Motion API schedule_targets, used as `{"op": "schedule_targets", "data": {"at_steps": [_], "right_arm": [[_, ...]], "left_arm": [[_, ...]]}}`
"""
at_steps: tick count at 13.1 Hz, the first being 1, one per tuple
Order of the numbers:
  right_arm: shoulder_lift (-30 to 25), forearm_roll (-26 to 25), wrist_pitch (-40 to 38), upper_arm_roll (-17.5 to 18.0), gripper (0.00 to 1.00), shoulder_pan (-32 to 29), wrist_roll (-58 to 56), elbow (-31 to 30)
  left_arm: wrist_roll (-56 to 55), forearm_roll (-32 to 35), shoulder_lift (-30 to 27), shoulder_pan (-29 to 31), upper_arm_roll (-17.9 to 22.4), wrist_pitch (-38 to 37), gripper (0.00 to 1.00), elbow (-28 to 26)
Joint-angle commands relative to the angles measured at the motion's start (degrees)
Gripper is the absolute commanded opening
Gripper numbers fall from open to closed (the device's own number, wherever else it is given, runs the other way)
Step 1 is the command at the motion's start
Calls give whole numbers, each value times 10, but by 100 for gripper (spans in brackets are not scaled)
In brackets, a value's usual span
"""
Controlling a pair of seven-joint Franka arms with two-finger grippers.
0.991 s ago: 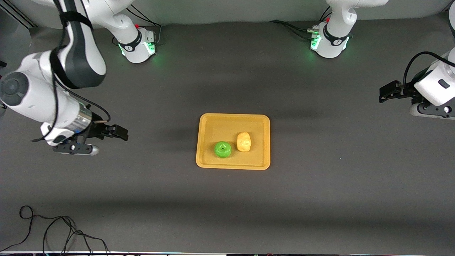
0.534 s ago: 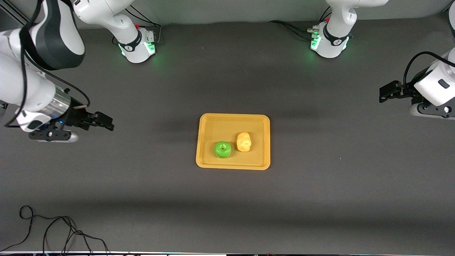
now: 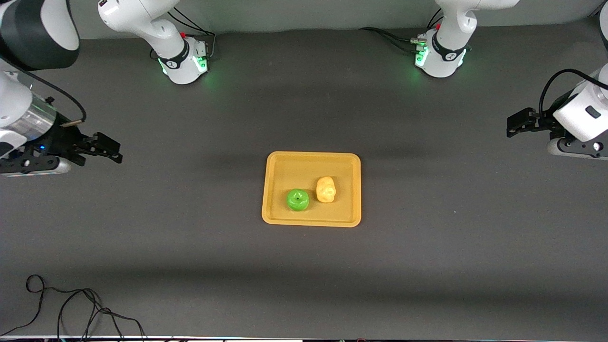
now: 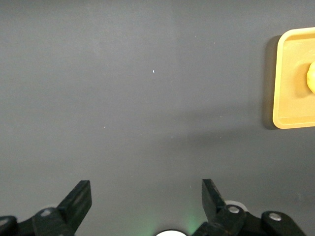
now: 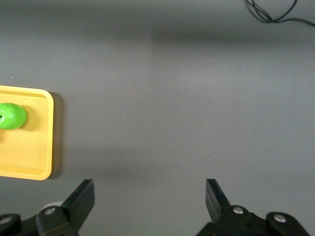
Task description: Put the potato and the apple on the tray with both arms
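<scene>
The apple [image 3: 298, 199] and potato [image 3: 326, 189] are already sitting side by side on the tray [image 3: 311, 161], while the left claw [image 3: 515, 124] and right claw [image 3: 105, 148] are hanging open and empty over the counter [image 3: 427, 266], well apart from the tray at its 2 ends.

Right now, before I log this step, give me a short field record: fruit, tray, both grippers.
apple: on the tray, beside the potato, toward the right arm's end
potato: on the tray, apart from the apple
tray: flat on the middle of the table
left gripper: open, empty, over the table at the left arm's end
right gripper: open, empty, over the table at the right arm's end
status: both items look placed
</scene>
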Motion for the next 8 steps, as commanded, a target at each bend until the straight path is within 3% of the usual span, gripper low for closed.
{"op": "schedule_targets", "data": {"at_steps": [1,6,8], "right_arm": [[-3,-10,-17,121,100,-128,-23,10],[0,-9,-19,209,100,-223,-15,23],[6,-10,-45,212,100,-229,-15,23]], "left_arm": [[-6,-4,-7,-8,6,-1,100,-6],[-6,-4,-7,-8,6,-2,100,-6],[-6,-4,-7,-8,6,-2,100,-7]]}}
